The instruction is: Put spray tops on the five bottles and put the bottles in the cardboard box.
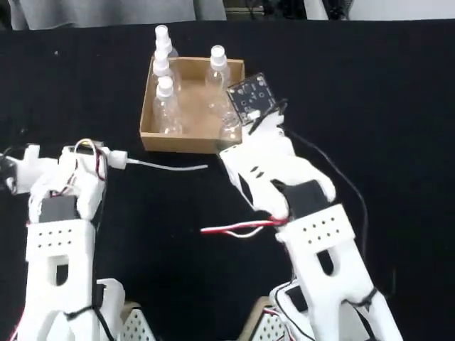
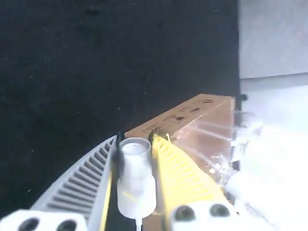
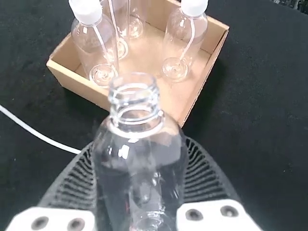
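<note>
Ribbed jaws of the left gripper (image 2: 134,142) clamp a white cylindrical spray top (image 2: 136,183); the right gripper (image 3: 139,154) clasps a clear, open-necked plastic bottle (image 3: 134,103) — near the cardboard box (image 3: 72,74).

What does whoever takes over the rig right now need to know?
Left gripper: shut on the last spray top, held above the table to the left of the box.
Right gripper: shut on the open-necked bottle, upright, just in front of the cardboard box.
Done: four capped bottles stand in the box.
Left: fit the spray top on the held bottle, then set that bottle in the box.
</note>
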